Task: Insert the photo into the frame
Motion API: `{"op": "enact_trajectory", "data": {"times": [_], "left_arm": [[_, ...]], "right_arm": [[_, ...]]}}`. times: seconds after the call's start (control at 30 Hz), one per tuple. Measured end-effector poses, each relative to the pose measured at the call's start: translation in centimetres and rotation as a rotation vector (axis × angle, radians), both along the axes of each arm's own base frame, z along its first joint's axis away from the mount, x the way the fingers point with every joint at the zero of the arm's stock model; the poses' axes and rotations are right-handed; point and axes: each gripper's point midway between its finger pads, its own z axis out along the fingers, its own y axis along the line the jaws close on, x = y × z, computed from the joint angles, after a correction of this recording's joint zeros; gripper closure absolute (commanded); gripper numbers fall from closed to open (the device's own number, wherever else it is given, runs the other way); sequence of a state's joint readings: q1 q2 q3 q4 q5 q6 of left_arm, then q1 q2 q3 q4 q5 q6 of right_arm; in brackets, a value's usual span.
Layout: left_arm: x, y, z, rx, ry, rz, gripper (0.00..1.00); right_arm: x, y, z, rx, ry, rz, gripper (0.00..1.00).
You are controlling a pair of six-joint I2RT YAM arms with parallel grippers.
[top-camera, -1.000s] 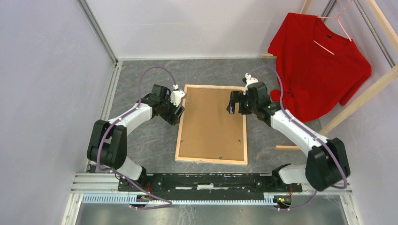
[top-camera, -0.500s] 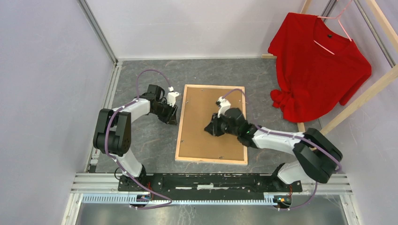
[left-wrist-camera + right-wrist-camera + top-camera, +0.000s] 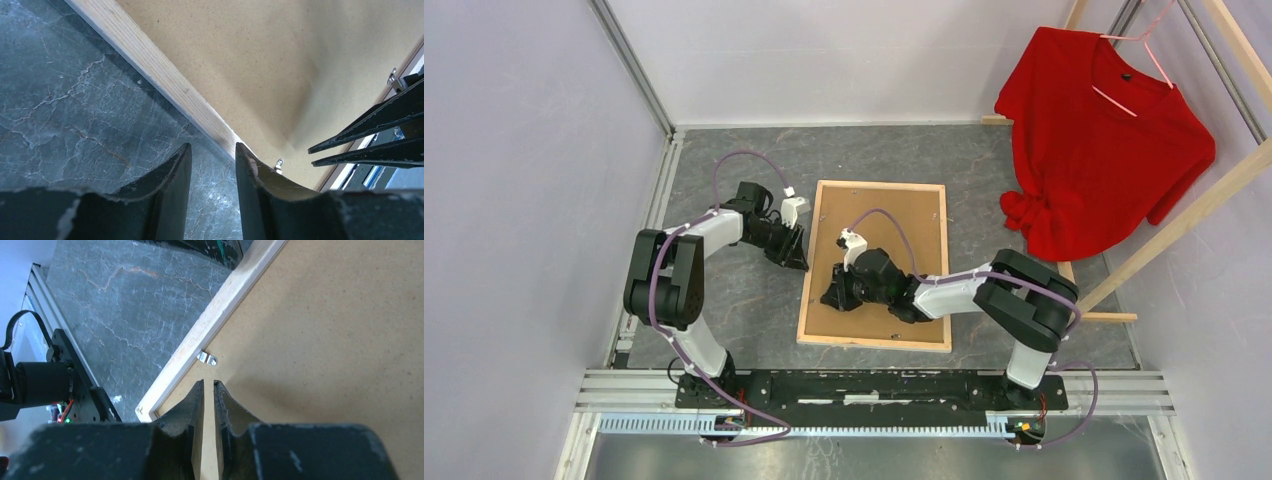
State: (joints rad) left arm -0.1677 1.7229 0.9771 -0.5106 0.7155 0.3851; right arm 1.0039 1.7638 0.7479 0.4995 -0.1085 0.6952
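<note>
The frame (image 3: 874, 343) lies face down, its bare wood rails around a brown hardboard sheet (image 3: 879, 230). The photo is hidden. My left gripper (image 3: 796, 255) sits at the frame's left rail (image 3: 150, 65). In the left wrist view its jaws (image 3: 212, 147) are open over bare table, with nothing between them. My right gripper (image 3: 829, 298) hovers low over the hardboard (image 3: 325, 340) near the same rail (image 3: 220, 310). Its jaws (image 3: 208, 382) are shut to a thin slit and hold nothing. A small metal clip (image 3: 206, 358) lies just ahead of the tips.
A red shirt (image 3: 1104, 140) hangs on a bare-wood rack (image 3: 1184, 215) at the back right. Pale walls close in the grey marbled table (image 3: 724, 310) on the left and back. The arms' mounting rail (image 3: 874, 385) runs along the near edge.
My right arm has swung from the frame's upper right edge across the hardboard to its lower left, and its jaws have closed from wide. The left gripper narrowed and settled beside the left rail.
</note>
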Motion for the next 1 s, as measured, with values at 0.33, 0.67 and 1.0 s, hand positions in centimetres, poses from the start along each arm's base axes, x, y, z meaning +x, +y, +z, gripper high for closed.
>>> {"op": "enact_trajectory", "data": {"times": [0.33, 0.67, 1.0], "left_arm": [[-0.5, -0.4, -0.6, -0.023, 0.044, -0.009, 0.68], [-0.5, -0.5, -0.7, -0.034, 0.053, -0.012, 0.69], [-0.5, -0.5, -0.7, -0.032, 0.054, -0.012, 0.68]], "right_arm": [[-0.1, 1.7, -0.5, 0.022, 0.029, 0.033, 0.87], [-0.7, 2.0, -0.8, 0.021, 0.044, 0.058, 0.87], [-0.4, 2.8, -1.6, 0.014, 0.054, 0.060, 0.87]]}}
